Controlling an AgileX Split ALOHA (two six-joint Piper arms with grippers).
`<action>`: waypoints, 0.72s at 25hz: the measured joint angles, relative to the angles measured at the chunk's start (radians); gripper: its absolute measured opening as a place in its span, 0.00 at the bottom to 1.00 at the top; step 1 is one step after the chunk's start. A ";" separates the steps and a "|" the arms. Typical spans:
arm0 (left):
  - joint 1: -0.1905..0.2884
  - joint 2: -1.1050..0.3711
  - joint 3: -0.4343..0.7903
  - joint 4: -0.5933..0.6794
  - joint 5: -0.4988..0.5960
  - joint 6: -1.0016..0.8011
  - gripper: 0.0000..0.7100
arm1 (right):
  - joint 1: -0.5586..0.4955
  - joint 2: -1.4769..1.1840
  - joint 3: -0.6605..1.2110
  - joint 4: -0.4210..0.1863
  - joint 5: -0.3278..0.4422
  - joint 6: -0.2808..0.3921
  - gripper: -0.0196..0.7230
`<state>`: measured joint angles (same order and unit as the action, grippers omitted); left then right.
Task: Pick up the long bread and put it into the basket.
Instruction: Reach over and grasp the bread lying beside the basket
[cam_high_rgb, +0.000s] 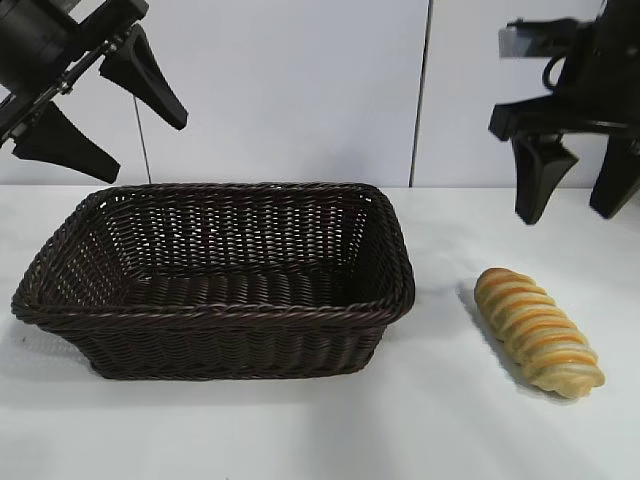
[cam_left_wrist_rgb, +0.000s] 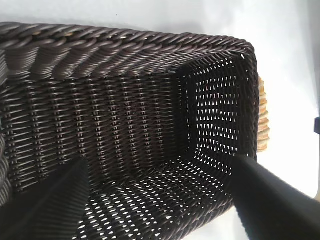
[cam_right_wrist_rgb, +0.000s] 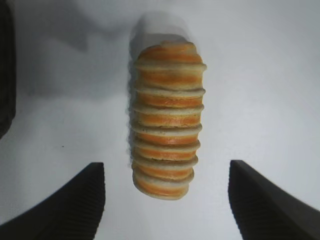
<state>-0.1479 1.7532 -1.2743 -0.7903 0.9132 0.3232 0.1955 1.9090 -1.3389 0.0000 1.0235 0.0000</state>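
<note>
**Loaf on the table, right gripper poised above it**

One long bread (cam_high_rgb: 538, 331) lies flat on the white table (cam_high_rgb: 440, 420), to the right of the basket (cam_high_rgb: 215, 312) and apart from it, with a strip of bare table between the two. Its long axis runs diagonally in the exterior view: one rounded end points back toward the wall and slightly toward the basket, the other points toward the camera and the table's right edge. Its ridges cross that axis in orange-brown stripes.

One basket sits left of centre, open side up, its long side facing the camera. Nothing is seen inside it in the exterior or left wrist views. Nothing lies between the loaf and the basket, and nothing covers the loaf.

Two grippers are in view. The right gripper (cam_high_rgb: 578, 190) hangs above the loaf, pointing down, its fingers spread wide and holding nothing; in the right wrist view the loaf (cam_right_wrist_rgb: 167, 141) lies between the two fingertips (cam_right_wrist_rgb: 75, 200) without touching either. The left gripper (cam_high_rgb: 105, 115) is up at the basket's left rear corner, tilted toward the basket (cam_left_wrist_rgb: 150, 125), fingers likewise spread and empty.
</note>
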 joint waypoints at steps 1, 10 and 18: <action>0.000 0.000 0.000 0.000 0.000 0.000 0.80 | 0.000 0.017 0.000 0.000 -0.003 0.005 0.71; 0.000 0.000 0.000 0.000 0.000 0.010 0.80 | 0.000 0.132 -0.001 0.000 -0.040 0.022 0.71; 0.000 0.000 0.000 0.000 0.000 0.018 0.80 | 0.000 0.157 -0.001 0.000 -0.056 0.030 0.60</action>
<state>-0.1479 1.7532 -1.2743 -0.7903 0.9132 0.3414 0.1955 2.0657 -1.3398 0.0000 0.9675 0.0298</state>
